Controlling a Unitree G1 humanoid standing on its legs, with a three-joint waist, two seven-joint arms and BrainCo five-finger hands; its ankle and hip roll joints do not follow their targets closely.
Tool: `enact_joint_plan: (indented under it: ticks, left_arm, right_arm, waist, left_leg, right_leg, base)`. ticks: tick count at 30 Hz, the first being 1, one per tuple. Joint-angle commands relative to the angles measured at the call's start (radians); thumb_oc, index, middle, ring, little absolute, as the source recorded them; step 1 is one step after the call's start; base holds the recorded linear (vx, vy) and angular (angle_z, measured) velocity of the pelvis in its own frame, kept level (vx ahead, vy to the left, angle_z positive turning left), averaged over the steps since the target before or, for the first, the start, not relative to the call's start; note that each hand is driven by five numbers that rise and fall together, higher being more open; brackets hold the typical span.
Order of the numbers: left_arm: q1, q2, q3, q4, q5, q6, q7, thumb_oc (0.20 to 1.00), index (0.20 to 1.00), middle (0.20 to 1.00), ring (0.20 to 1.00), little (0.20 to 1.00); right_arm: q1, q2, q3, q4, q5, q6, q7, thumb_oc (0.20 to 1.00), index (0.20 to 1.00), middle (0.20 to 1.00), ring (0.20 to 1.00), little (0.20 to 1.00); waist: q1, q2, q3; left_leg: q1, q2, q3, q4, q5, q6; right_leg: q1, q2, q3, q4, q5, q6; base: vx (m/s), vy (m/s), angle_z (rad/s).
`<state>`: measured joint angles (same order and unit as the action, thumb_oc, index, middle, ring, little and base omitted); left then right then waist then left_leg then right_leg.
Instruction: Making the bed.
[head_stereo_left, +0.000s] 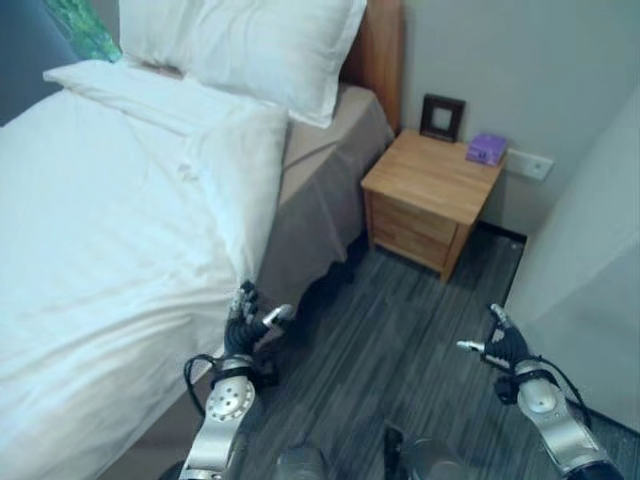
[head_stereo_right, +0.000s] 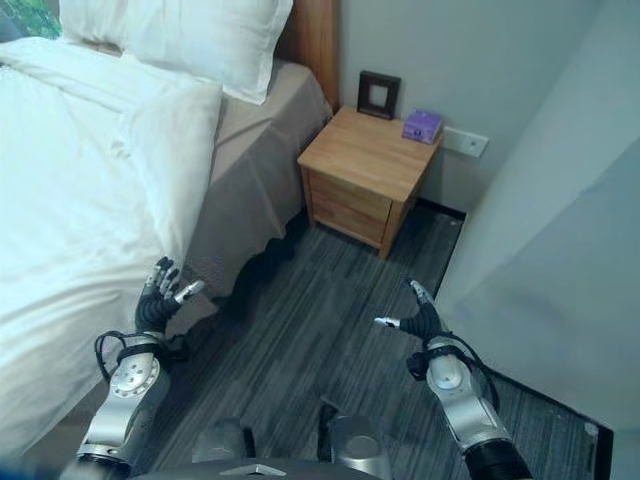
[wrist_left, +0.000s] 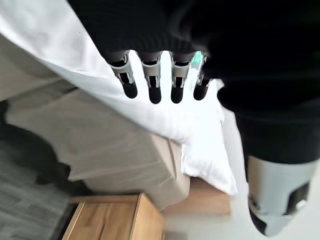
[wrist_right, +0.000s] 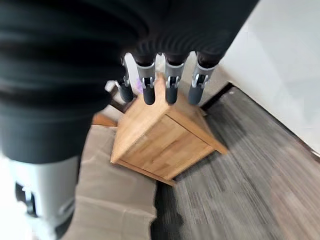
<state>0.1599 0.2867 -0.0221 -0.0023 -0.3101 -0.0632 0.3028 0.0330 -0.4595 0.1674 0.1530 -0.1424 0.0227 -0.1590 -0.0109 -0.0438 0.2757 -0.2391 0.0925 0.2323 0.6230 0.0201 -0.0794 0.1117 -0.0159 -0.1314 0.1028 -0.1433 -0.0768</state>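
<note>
- Bed (head_stereo_left: 330, 170) to my left: white duvet (head_stereo_left: 100, 250) spread over it, its near edge hanging over the taupe skirt, top corner rumpled.
- Two white pillows (head_stereo_left: 250, 40) lean on the wooden headboard (head_stereo_left: 380, 50).
- My left hand (head_stereo_left: 245, 325) beside the duvet edge, fingers relaxed, holding nothing.
- My right hand (head_stereo_left: 505, 345) over the floor, fingers spread, holding nothing.

Bedroom: bed (head_stereo_left: 120, 230), pillows (head_stereo_left: 250, 40), nightstand (head_stereo_left: 430, 200)

You face a wooden nightstand (head_stereo_left: 430, 190) against a grey wall (head_stereo_left: 520, 70), standing on dark grey striped carpet floor (head_stereo_left: 400, 330).
</note>
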Motion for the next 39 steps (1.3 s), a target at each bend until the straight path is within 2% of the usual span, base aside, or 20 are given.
enact_joint_plan:
  ticks: [1, 3, 4, 5, 6, 7, 8, 9, 12, 15, 16, 17, 18, 23, 29, 31, 33, 34, 37, 39]
  left_arm:
    - [-0.050, -0.002, 0.052, -0.031, 0.031, -0.033, -0.006, 1.000, 1.000, 1.000, 1.000, 1.000]
    - [-0.042, -0.010, 0.055, -0.031, 0.035, -0.029, -0.014, 1.000, 1.000, 1.000, 1.000, 1.000]
    - [-0.030, -0.015, 0.067, -0.029, 0.039, -0.019, -0.022, 1.000, 1.000, 1.000, 1.000, 1.000]
    - [-0.025, -0.015, 0.067, -0.033, 0.040, -0.012, -0.024, 1.000, 1.000, 1.000, 1.000, 1.000]
    - [-0.012, -0.016, 0.072, -0.035, 0.038, -0.012, -0.033, 1.000, 1.000, 1.000, 1.000, 1.000]
    - [-0.010, -0.009, 0.075, -0.038, 0.039, -0.014, -0.030, 1.000, 1.000, 1.000, 1.000, 1.000]
    - [-0.024, 0.001, 0.072, -0.039, 0.043, -0.005, -0.029, 1.000, 1.000, 1.000, 1.000, 1.000]
    - [-0.048, 0.024, 0.066, -0.043, 0.075, 0.010, -0.026, 1.000, 1.000, 1.000, 1.000, 1.000]
    - [-0.078, 0.052, 0.068, -0.056, 0.076, 0.005, -0.014, 1.000, 1.000, 1.000, 1.000, 1.000]
    - [-0.109, 0.081, 0.093, -0.081, 0.055, -0.010, -0.006, 1.000, 1.000, 1.000, 1.000, 1.000]
    - [-0.112, 0.087, 0.099, -0.087, 0.040, -0.017, -0.002, 1.000, 1.000, 1.000, 1.000, 1.000]
    - [-0.108, 0.098, 0.124, -0.095, 0.027, -0.025, -0.002, 1.000, 1.000, 1.000, 1.000, 1.000]
    - [-0.107, 0.098, 0.126, -0.096, 0.027, -0.025, -0.002, 1.000, 1.000, 1.000, 1.000, 1.000]
    - [-0.100, 0.129, 0.162, -0.066, -0.001, -0.033, 0.003, 1.000, 1.000, 1.000, 1.000, 1.000]
    - [-0.076, 0.104, 0.192, -0.053, -0.067, -0.061, 0.017, 1.000, 1.000, 1.000, 1.000, 1.000]
    - [-0.088, 0.095, 0.196, -0.038, -0.120, -0.072, 0.024, 1.000, 1.000, 1.000, 1.000, 1.000]
    - [-0.103, 0.093, 0.197, -0.026, -0.144, -0.078, 0.037, 1.000, 1.000, 1.000, 1.000, 1.000]
    - [-0.110, 0.093, 0.212, -0.004, -0.163, -0.079, 0.047, 1.000, 1.000, 1.000, 1.000, 1.000]
    - [-0.129, 0.130, 0.210, 0.033, -0.150, -0.066, 0.054, 1.000, 1.000, 1.000, 1.000, 1.000]
    - [-0.115, 0.156, 0.226, 0.064, -0.132, -0.048, 0.042, 1.000, 1.000, 1.000, 1.000, 1.000]
  right_arm:
    - [0.003, -0.063, -0.047, -0.084, -0.002, -0.028, 0.015, 1.000, 1.000, 1.000, 1.000, 1.000]
    - [0.016, -0.065, -0.051, -0.082, -0.002, -0.029, 0.022, 1.000, 1.000, 1.000, 1.000, 1.000]
    - [0.035, -0.062, -0.066, -0.081, -0.009, -0.024, 0.030, 1.000, 1.000, 1.000, 1.000, 1.000]
    - [0.044, -0.063, -0.069, -0.085, -0.015, -0.024, 0.034, 1.000, 1.000, 1.000, 1.000, 1.000]
    - [0.036, -0.062, -0.059, -0.107, -0.033, -0.020, 0.047, 1.000, 1.000, 1.000, 1.000, 1.000]
    - [0.038, -0.058, -0.047, -0.111, -0.047, -0.024, 0.049, 1.000, 1.000, 1.000, 1.000, 1.000]
    - [0.044, -0.046, -0.048, -0.107, -0.053, -0.024, 0.049, 1.000, 1.000, 1.000, 1.000, 1.000]
    - [0.019, -0.047, -0.037, -0.116, -0.100, -0.030, 0.050, 1.000, 1.000, 1.000, 1.000, 1.000]
    - [-0.023, -0.050, -0.025, -0.116, -0.122, -0.025, 0.038, 1.000, 1.000, 1.000, 1.000, 1.000]
    - [-0.095, -0.069, -0.016, -0.132, -0.114, -0.014, 0.034, 1.000, 1.000, 1.000, 1.000, 1.000]
    - [-0.124, -0.077, -0.010, -0.143, -0.108, -0.014, 0.035, 1.000, 1.000, 1.000, 1.000, 1.000]
    - [-0.185, -0.087, 0.008, -0.150, -0.101, -0.013, 0.031, 1.000, 1.000, 1.000, 1.000, 1.000]
    - [-0.188, -0.086, 0.009, -0.148, -0.101, -0.014, 0.030, 1.000, 1.000, 1.000, 1.000, 1.000]
    - [-0.286, -0.086, 0.043, -0.168, -0.087, -0.021, 0.025, 1.000, 1.000, 1.000, 1.000, 1.000]
    - [-0.353, -0.068, 0.082, -0.169, -0.061, -0.032, 0.010, 1.000, 1.000, 1.000, 1.000, 1.000]
    - [-0.387, -0.079, 0.105, -0.155, -0.045, -0.023, 0.021, 1.000, 1.000, 1.000, 1.000, 1.000]
    - [-0.402, -0.102, 0.111, -0.132, -0.052, -0.014, 0.026, 1.000, 1.000, 1.000, 1.000, 1.000]
    - [-0.414, -0.130, 0.106, -0.084, -0.050, 0.008, 0.028, 1.000, 1.000, 1.000, 1.000, 1.000]
    - [-0.452, -0.192, 0.112, -0.028, -0.086, 0.035, 0.027, 1.000, 1.000, 1.000, 1.000, 1.000]
    - [-0.446, -0.212, 0.093, -0.012, -0.095, 0.040, 0.022, 1.000, 1.000, 1.000, 1.000, 1.000]
  waist:
    - [-0.032, 0.056, -0.007]
    - [-0.046, 0.059, -0.015]
    - [-0.069, 0.081, -0.030]
    - [-0.084, 0.085, -0.036]
    - [-0.088, 0.098, -0.038]
    - [-0.081, 0.096, -0.049]
    - [-0.088, 0.094, -0.046]
    - [-0.104, 0.092, -0.032]
    - [-0.118, 0.088, -0.015]
    - [-0.109, 0.077, -0.019]
    - [-0.102, 0.070, -0.024]
    - [-0.090, 0.060, -0.033]
    - [-0.092, 0.061, -0.031]
    - [-0.055, 0.038, -0.063]
    - [-0.026, 0.043, -0.084]
    - [-0.016, 0.028, -0.057]
    - [-0.014, 0.018, -0.033]
    - [-0.032, 0.020, -0.032]
    - [-0.042, 0.025, -0.043]
    - [-0.054, 0.036, -0.064]
  left_leg:
    - [0.169, 0.034, 0.193, -0.368, 0.043, -0.037]
    - [0.204, 0.005, 0.269, -0.472, 0.049, -0.037]
    - [0.219, 0.007, 0.405, -0.567, 0.070, -0.028]
    - [0.263, 0.018, 0.458, -0.609, 0.075, -0.013]
    - [0.300, -0.015, 0.385, -0.655, 0.061, 0.022]
    - [0.319, -0.054, 0.345, -0.684, 0.053, 0.047]
    - [0.363, -0.068, 0.345, -0.709, 0.025, 0.073]
    - [0.399, -0.092, 0.317, -0.710, -0.015, 0.113]
    - [0.416, -0.077, 0.288, -0.710, -0.039, 0.114]
    - [0.418, -0.057, 0.238, -0.710, -0.042, 0.087]
    - [0.418, -0.053, 0.216, -0.710, -0.044, 0.076]
    - [0.404, -0.027, 0.195, -0.710, -0.024, 0.054]
    - [0.406, -0.025, 0.193, -0.710, -0.025, 0.053]
    - [0.368, -0.029, 0.038, -0.710, -0.028, 0.025]
    - [0.400, -0.028, -0.018, -0.696, -0.016, 0.003]
    - [0.313, -0.034, -0.018, -0.483, -0.058, -0.008]
    - [0.255, 0.008, 0.084, -0.413, -0.022, -0.025]
    - [0.268, 0.076, 0.251, -0.468, -0.001, -0.044]
    - [0.281, 0.076, 0.360, -0.565, 0.041, -0.052]
    - [0.324, 0.054, 0.349, -0.645, 0.035, -0.031]
  right_leg:
    - [0.065, -0.080, 0.041, -0.190, 0.103, 0.134]
    - [0.087, -0.083, 0.022, -0.190, 0.081, 0.143]
    - [0.114, -0.056, -0.031, -0.137, 0.052, 0.135]
    - [0.113, -0.059, -0.063, -0.082, 0.039, 0.139]
    - [0.100, -0.063, -0.086, 0.026, -0.008, 0.145]
    - [0.088, -0.071, -0.100, 0.144, 0.027, 0.166]
    - [0.017, -0.096, -0.128, 0.291, 0.086, 0.210]
    - [-0.091, -0.176, -0.130, 0.515, 0.206, 0.284]
    - [-0.208, -0.201, -0.088, 0.621, 0.176, 0.275]
    - [-0.216, -0.244, -0.081, 0.453, 0.134, 0.224]
    - [-0.214, -0.227, -0.047, 0.370, 0.115, 0.219]
    - [-0.180, -0.172, 0.012, 0.112, 0.108, 0.204]
    - [-0.171, -0.169, 0.009, 0.100, 0.113, 0.204]
    - [-0.121, -0.101, 0.212, -0.178, 0.178, 0.203]
    - [-0.070, -0.109, 0.136, -0.190, 0.172, 0.195]
    - [-0.039, -0.131, 0.092, -0.190, 0.165, 0.182]
    - [-0.011, -0.147, 0.038, -0.190, 0.153, 0.169]
    - [0.010, -0.153, -0.023, -0.190, 0.124, 0.170]
    - [0.035, -0.144, -0.068, -0.190, 0.113, 0.180]
    - [0.052, -0.147, -0.100, -0.190, 0.103, 0.191]
  base:
    - [0.32, -0.033, 0.10]
    - [0.43, -0.056, 0.32]
    - [0.62, -0.118, 0.12]
    - [0.60, -0.076, 0.56]
    - [0.52, 0.048, 1.06]
    - [0.44, 0.074, 1.37]
    - [0.39, 0.033, 1.01]
    - [0.18, 0.010, 0.71]
    - [0.14, -0.123, 1.31]
    - [0.21, -0.240, 1.12]
    - [0.25, -0.445, 0.81]
    - [0.18, -0.349, 0.64]
    - [0.22, -0.441, 0.97]
    - [0.18, -0.267, 1.24]
    - [0.13, -0.220, 0.78]
    - [0.05, -0.261, 0.20]
    - [0.02, -0.177, 0.47]
    - [0.02, -0.090, 0.84]
    - [0.14, -0.018, 1.08]
    - [0.20, 0.079, 0.99]
